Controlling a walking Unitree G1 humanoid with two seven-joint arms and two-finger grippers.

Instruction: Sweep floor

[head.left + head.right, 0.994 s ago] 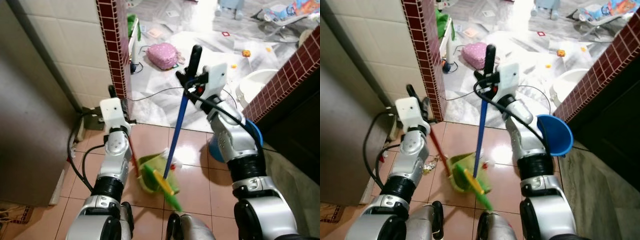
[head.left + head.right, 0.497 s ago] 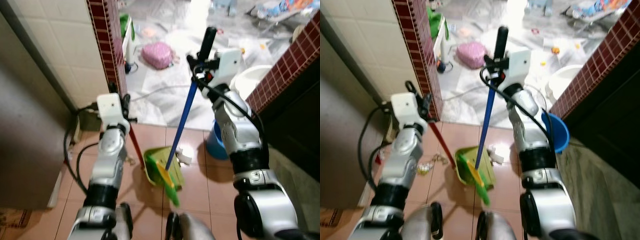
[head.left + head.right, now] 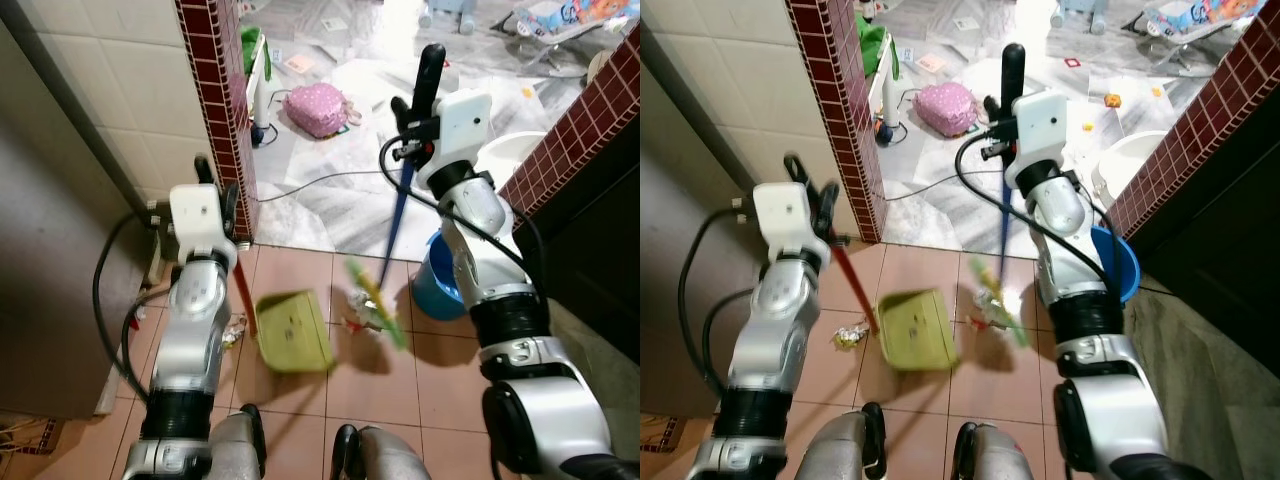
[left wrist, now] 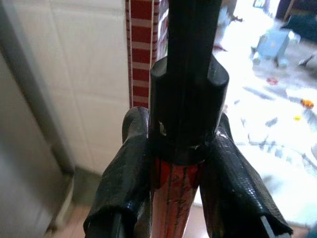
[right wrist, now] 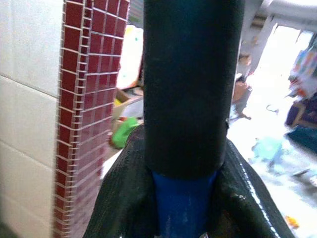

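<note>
On glossy terracotta floor tiles (image 3: 300, 400) by a maroon brick pillar (image 3: 215, 90), the left gripper (image 4: 171, 163) clamps the red-handled green dustpan (image 3: 293, 332); the right gripper (image 5: 185, 198) clamps the blue broom (image 3: 400, 215), bristles beside scattered litter (image 3: 985, 310). Beyond lies cluttered marble flooring (image 3: 330, 190).

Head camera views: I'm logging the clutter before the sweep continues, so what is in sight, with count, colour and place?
Dustpan: one, green, red handle, terracotta tiles.
Broom: one, blue pole, green head, right of dustpan.
Litter: two crumpled scraps, left of dustpan and by broom head.
Bucket: one, blue, by right arm.
Bag: one, pink, marble floor beyond.
Brick pillars: two, dark red, left and right.
Left gripper: jaws clamped on dustpan handle.
Right gripper: jaws clamped on broom pole.
</note>
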